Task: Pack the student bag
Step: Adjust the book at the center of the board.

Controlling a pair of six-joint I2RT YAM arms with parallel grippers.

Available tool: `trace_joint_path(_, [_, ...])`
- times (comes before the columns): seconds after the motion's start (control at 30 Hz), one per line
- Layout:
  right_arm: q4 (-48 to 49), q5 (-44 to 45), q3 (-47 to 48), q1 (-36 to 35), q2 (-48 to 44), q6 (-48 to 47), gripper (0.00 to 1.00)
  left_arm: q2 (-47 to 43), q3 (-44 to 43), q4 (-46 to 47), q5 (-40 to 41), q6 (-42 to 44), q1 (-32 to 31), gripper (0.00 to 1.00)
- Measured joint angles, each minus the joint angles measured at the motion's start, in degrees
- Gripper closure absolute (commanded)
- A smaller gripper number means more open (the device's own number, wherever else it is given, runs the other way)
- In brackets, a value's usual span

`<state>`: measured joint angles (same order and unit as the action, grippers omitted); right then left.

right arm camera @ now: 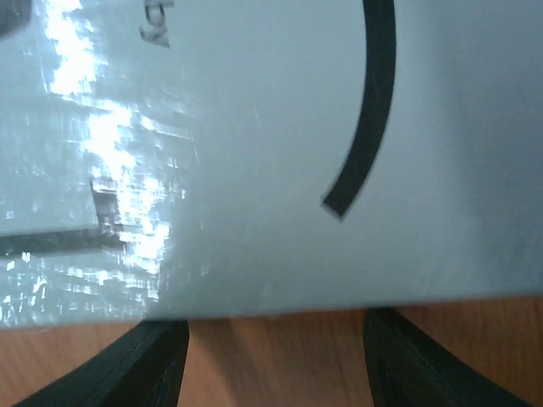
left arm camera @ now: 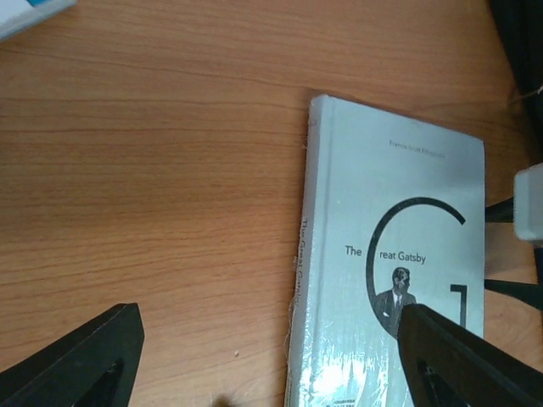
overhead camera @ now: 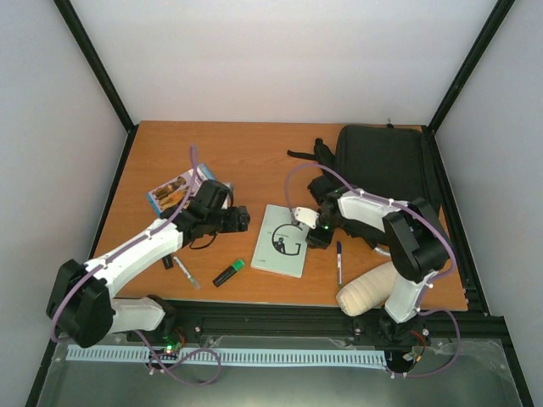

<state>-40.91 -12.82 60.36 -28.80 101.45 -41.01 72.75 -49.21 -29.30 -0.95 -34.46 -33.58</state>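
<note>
Right gripper [right arm camera: 273,324] gapes over the glossy grey book [right arm camera: 254,153]; left gripper [left arm camera: 270,315] spread above woodgrain table [left arm camera: 153,170].

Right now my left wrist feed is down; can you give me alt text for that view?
A pale paperback, The Great Gatsby, lies flat on the wooden table. The left gripper has its black fingers open at the bottom, one over bare wood, one over the cover. Part of the right gripper shows at the right edge.
</note>
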Motion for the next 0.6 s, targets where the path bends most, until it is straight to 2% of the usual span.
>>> trace_joint_path(0.43, [0.04,3.13,15.85,-11.98,12.17,0.66,0.43,-14.08,0.94,-2.25,8.35,-3.28,1.07,0.12])
trace_joint_path(0.6, [-0.92,3.1,23.45,-15.17,17.31,1.46,0.44,-16.09,0.94,-2.62,9.97,-3.58,1.07,0.12])
